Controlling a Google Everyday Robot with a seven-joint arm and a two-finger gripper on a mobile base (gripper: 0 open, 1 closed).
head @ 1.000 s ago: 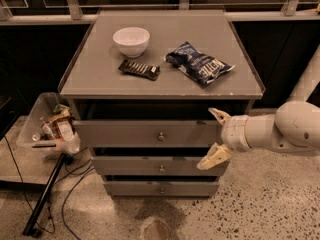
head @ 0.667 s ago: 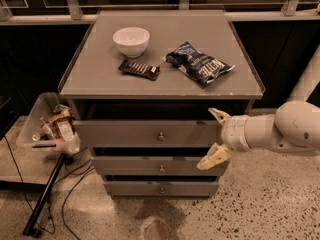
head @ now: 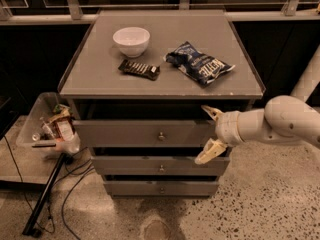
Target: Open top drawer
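Note:
The top drawer (head: 145,133) is a grey front with a small round metal knob (head: 161,135) at its centre, under the cabinet top. It stands slightly proud of the cabinet. My gripper (head: 209,134) is at the drawer front's right end, right of the knob and apart from it. Its two cream fingers are spread wide, one fingertip (head: 209,110) near the drawer's top edge and the other lower, by the gap above the second drawer.
Two narrower drawers (head: 161,167) sit below. On the cabinet top (head: 100,74) lie a white bowl (head: 131,40), a dark snack bar (head: 139,69) and a blue chip bag (head: 199,62). A clear bin of trash (head: 50,129), cables and a black pole stand at left.

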